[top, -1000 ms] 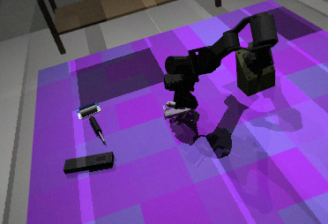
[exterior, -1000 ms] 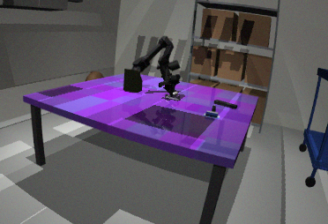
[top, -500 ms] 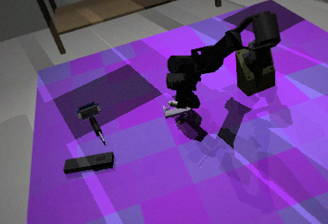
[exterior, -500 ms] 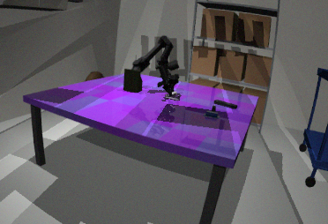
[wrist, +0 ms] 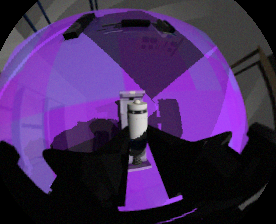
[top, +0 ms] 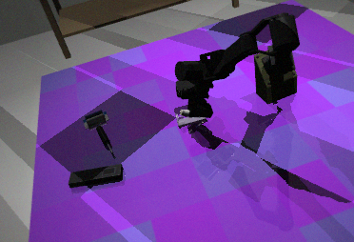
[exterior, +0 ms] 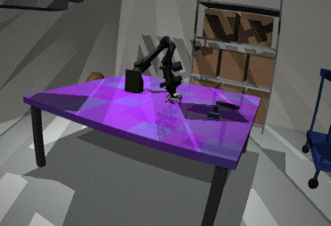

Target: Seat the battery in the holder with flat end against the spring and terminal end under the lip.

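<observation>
The battery [wrist: 138, 121] [top: 184, 112] is white with a dark band near its terminal end and a dark lower part. In the wrist view its terminal end points away from the arm, near the holder's far end wall. My gripper [wrist: 137, 128] is shut on its dark part. The pale grey holder [wrist: 123, 108] [top: 192, 121] [exterior: 176, 100] lies below and around it, with the spring [wrist: 137, 160] showing past the battery's flat end. The battery looks shifted to the right of the holder. Its height, tilt and contact with the lip or spring cannot be told.
A long black block [top: 95, 176] [exterior: 228, 105] [wrist: 79, 26], a dark screwdriver [top: 104, 139] [wrist: 135, 23] and a small blue-edged object [top: 96, 120] [exterior: 213, 116] [wrist: 165, 26] lie beyond the holder, away from the arm's base. Dark shadows cross the table.
</observation>
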### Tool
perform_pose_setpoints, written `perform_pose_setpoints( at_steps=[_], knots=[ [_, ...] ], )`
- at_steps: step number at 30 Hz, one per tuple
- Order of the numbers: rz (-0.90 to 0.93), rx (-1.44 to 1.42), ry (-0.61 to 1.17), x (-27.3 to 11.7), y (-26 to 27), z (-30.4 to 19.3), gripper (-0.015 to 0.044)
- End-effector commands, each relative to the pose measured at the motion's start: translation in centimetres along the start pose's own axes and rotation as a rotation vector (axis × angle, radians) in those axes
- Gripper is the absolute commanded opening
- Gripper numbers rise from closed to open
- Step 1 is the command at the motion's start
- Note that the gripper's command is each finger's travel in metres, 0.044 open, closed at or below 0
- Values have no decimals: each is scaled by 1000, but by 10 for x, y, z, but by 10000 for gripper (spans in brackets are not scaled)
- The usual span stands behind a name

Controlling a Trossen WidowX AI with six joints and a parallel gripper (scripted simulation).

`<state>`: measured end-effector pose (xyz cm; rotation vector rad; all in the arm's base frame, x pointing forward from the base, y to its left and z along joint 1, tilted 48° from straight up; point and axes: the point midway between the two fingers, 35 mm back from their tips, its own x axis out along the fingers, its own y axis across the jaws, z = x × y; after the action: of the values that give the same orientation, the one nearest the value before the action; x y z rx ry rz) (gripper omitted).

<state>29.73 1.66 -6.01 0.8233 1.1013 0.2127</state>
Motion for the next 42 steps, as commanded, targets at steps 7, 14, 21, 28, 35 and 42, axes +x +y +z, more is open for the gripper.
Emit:
perform_pose_setpoints(
  at_steps=[7, 14, 21, 28, 35, 42],
  knots=[
    [-15, -2, 58, 4, -4, -2, 66],
    [-21, -7, 93, 6, -5, -1, 66],
    [-26, -11, 130, 8, -5, 0, 66],
    [-30, -15, 169, 10, -5, 0, 66],
    [-32, -19, 207, 11, -5, 0, 66],
    [-34, -24, 246, 11, -3, 0, 66]
  ],
)
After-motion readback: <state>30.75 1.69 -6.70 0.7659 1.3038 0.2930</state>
